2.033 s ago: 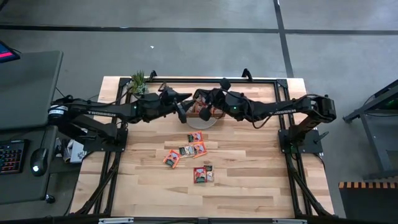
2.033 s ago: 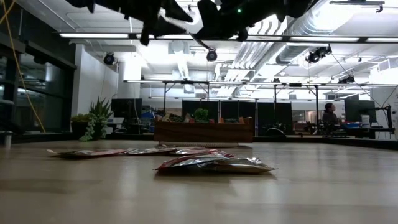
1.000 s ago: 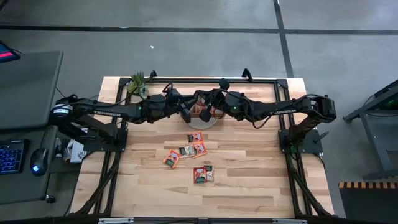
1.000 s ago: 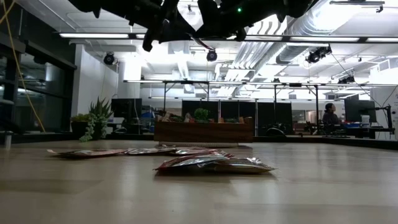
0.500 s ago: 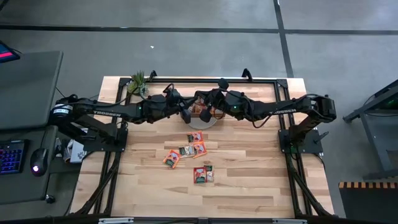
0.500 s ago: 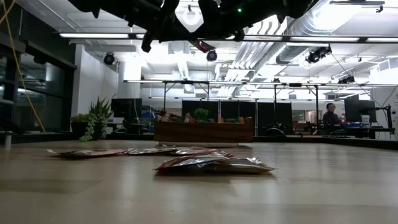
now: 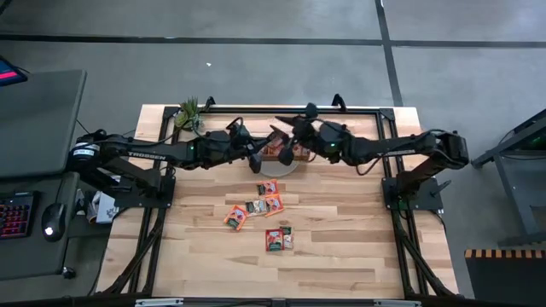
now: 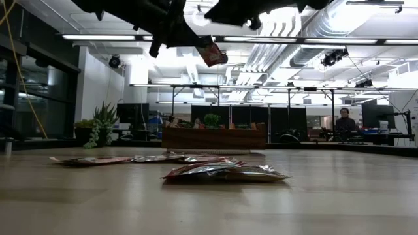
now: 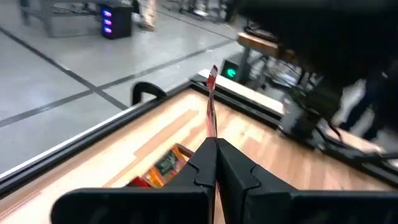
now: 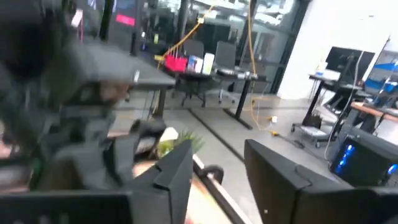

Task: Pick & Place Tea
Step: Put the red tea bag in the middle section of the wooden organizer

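High view — left gripper [image 7: 258, 153] clamps one tea sachet [image 8: 212, 52] above the tray [image 7: 275, 154], right gripper [image 7: 281, 145] parted, empty — loose sachets [image 7: 257, 206] remain on the table.

Wooden table [image 7: 341, 247], centre of frame, on grey floor. Left arm [image 7: 145, 153] and right arm [image 7: 392, 149] reach inward, meeting at upper centre above a tray [image 7: 271, 153]. Tea sachets [image 7: 256, 207] scattered at mid-table, a pair [image 7: 279, 239] just below them. Small plant [image 7: 188, 112] at the table's upper left. Keyboard [image 7: 15, 213] and mouse [image 7: 50, 228], left edge.
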Robot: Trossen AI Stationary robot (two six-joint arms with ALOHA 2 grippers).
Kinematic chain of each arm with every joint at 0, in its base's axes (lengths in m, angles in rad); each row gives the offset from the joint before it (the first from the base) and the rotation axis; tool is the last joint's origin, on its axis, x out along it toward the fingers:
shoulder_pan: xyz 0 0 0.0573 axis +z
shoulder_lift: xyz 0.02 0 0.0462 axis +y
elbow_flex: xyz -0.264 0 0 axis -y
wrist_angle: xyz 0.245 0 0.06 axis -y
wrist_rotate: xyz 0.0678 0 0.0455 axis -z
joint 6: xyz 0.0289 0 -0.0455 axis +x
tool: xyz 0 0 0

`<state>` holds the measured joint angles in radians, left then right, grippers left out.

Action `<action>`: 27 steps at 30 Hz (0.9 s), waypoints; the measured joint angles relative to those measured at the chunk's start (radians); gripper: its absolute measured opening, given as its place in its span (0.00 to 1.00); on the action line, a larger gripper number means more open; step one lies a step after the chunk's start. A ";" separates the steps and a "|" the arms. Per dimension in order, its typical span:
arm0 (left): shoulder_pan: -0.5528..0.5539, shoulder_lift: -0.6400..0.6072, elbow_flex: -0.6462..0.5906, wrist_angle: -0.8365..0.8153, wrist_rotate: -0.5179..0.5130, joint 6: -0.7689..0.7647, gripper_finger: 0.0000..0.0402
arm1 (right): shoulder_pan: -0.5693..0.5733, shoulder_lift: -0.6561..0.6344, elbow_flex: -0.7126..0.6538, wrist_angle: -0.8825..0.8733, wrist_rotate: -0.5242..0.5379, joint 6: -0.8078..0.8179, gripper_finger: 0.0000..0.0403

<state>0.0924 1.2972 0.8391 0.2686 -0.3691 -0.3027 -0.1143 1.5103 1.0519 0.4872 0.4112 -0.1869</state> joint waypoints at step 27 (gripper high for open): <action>0.320 0.238 0.272 -0.470 0.547 0.478 0.00 | 0.000 -0.472 0.000 -0.580 0.041 0.167 0.43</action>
<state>0.4128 1.5355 1.1106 -0.2010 0.1781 0.1754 -0.1146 1.0385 1.0523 -0.0927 0.4524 -0.0204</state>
